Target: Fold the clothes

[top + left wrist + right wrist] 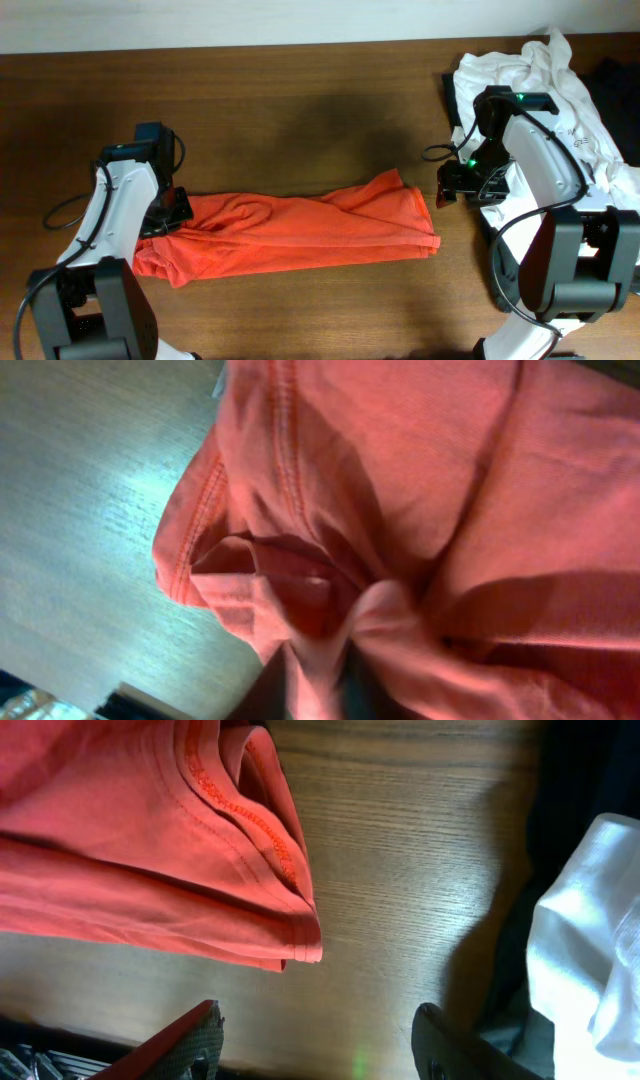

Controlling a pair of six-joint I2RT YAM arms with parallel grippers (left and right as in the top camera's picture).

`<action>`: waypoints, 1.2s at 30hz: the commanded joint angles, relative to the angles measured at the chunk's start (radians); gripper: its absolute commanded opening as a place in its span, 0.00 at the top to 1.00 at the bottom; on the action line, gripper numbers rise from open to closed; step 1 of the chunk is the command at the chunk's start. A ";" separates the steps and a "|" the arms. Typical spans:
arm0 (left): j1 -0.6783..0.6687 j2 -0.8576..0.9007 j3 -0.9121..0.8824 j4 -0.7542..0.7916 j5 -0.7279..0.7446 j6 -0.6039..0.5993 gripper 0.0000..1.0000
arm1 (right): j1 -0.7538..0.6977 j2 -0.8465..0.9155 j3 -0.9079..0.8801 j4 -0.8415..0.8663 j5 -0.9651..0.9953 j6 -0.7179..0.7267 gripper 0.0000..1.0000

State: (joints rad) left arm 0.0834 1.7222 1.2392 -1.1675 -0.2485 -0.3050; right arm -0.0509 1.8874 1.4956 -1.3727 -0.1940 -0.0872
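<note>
While the orange-red T-shirt lies as a long, narrow folded strip across the middle of the wooden worktop, both arms are parked at its two ends, so here's what we've got.

The left end effector sits right on the strip's left end, where the cloth is rumpled and a bit wider. Its wrist camera is basically buried in fabric: we see a stitched hem, a curled-under fold, and the cloth puckering toward a dark spot at the bottom of the frame. The fingers are nearly hidden there, so we're hedging a bit, but it looks pinched onto the shirt.

The right end effector is easier to read. It hangs just past the shirt's right end with its fingers spread wide and nothing between them. The shirt's stitched corner lies flat on the wood just ahead of the left finger, not touching it. From overhead the right arm reaches over the edge of a crumpled white tee heaped in the back right corner of the worktop, well apart from the orange strip. A slice of that white cloth shows on the right of the wrist view too, with something dark beside it that we can't make out.
</note>
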 commanded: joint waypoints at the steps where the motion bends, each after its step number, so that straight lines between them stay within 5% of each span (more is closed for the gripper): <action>1: 0.000 -0.015 0.003 -0.012 0.010 -0.016 0.33 | -0.001 -0.016 -0.013 -0.027 -0.014 -0.024 0.36; 6: 0.000 -0.018 0.014 -0.027 0.010 -0.016 0.29 | -0.001 -0.016 -0.106 0.018 -0.093 -0.097 0.36; 13: 0.000 -0.061 0.105 -0.072 0.009 -0.016 0.19 | -0.001 -0.016 -0.271 0.236 -0.198 -0.101 0.16; 24: 0.000 -0.079 0.112 -0.075 0.011 -0.016 0.16 | 0.101 -0.007 -0.372 0.477 -0.343 -0.091 0.18; 27: 0.000 -0.079 0.112 -0.085 0.018 -0.016 0.15 | 0.142 0.018 -0.372 0.525 -0.304 -0.021 0.32; 28: 0.000 -0.079 0.112 -0.087 0.018 -0.016 0.15 | 0.148 0.024 -0.372 0.534 -0.283 0.000 0.48; 30: 0.000 -0.079 0.112 -0.087 0.017 -0.016 0.15 | 0.149 0.029 -0.371 0.549 -0.238 0.022 0.96; 36: 0.005 -0.079 0.112 -0.092 0.013 0.008 0.14 | 0.031 0.021 -0.170 0.322 -0.005 0.048 0.96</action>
State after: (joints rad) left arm 0.0834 1.6585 1.3338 -1.2514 -0.2363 -0.3126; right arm 0.0605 1.9057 1.1809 -0.9661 -0.3775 -0.0727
